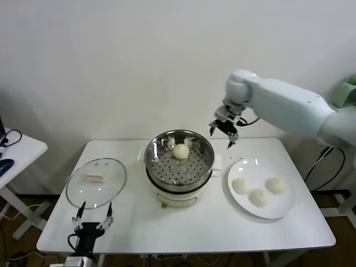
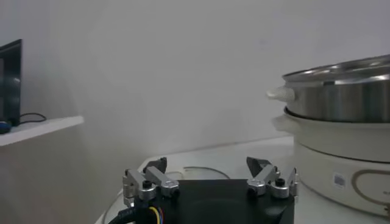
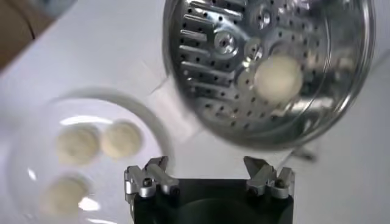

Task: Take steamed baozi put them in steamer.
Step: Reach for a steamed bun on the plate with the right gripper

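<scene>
Above the table (image 1: 167, 233), between steamer (image 1: 179, 161) and plate (image 1: 261, 192), I'm holding my right gripper (image 1: 224, 132) raised, jaws spread, empty; left gripper (image 1: 94, 218) is idling, jaws apart.

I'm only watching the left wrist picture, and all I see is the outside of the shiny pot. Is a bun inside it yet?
Observer: Yes, one baozi lies on the holey tray inside the steamer.
Operator: Are there more buns?
Observer: Three more baozi sit on a white plate on the steamer's right.
Operator: What is the other pincer doing?
Observer: The right pincer hangs open and empty above the far side of the table, between steamer and plate. Your left pincer is open at the near edge, by the glass lid.
</scene>
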